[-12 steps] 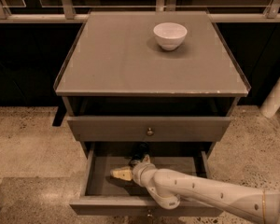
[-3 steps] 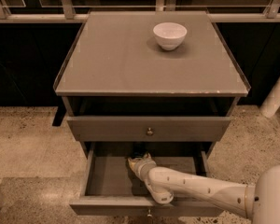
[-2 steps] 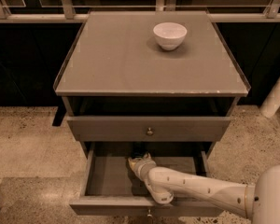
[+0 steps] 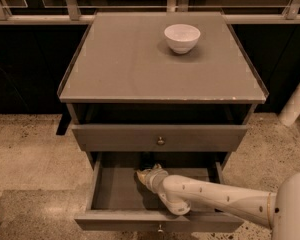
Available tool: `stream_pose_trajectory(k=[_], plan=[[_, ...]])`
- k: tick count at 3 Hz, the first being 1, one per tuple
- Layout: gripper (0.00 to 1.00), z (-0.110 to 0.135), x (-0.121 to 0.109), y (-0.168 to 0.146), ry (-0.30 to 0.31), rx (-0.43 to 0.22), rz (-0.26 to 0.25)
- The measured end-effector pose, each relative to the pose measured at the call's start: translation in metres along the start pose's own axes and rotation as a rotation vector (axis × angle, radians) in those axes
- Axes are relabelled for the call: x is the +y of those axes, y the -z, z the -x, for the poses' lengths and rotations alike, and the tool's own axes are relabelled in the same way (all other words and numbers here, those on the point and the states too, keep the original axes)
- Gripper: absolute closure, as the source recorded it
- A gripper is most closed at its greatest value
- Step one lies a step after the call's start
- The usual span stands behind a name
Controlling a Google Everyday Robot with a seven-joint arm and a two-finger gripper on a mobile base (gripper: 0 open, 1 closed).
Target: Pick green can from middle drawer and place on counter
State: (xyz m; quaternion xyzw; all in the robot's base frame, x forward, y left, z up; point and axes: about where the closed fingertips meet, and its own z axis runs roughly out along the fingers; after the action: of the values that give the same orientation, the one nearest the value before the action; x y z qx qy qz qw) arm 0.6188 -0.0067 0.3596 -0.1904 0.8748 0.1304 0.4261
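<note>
You have the tabletop [image 4: 140,69] at the top of the cabinet, with a bowl [image 4: 182,38] on it near the rear edge, right of centre. Below the front edge sits a closed drawer [image 4: 120,138], and under that the middle drawer [image 4: 115,189] stands pulled out towards you. The arm [image 4: 215,196] comes in from the lower right, crossing the right front part of that drawer. The gripper [image 4: 146,172] is inside it at the back, about mid-width.
</note>
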Motion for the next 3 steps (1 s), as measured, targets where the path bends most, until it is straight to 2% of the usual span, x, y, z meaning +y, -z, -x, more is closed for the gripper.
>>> stream_pose_trajectory(k=[1, 3], plan=[[1.00, -0.005, -0.001, 0.032, 0.056, 0.062, 0.092], [1.00, -0.021, -0.006, 0.088, 0.138, 0.158, 0.207]])
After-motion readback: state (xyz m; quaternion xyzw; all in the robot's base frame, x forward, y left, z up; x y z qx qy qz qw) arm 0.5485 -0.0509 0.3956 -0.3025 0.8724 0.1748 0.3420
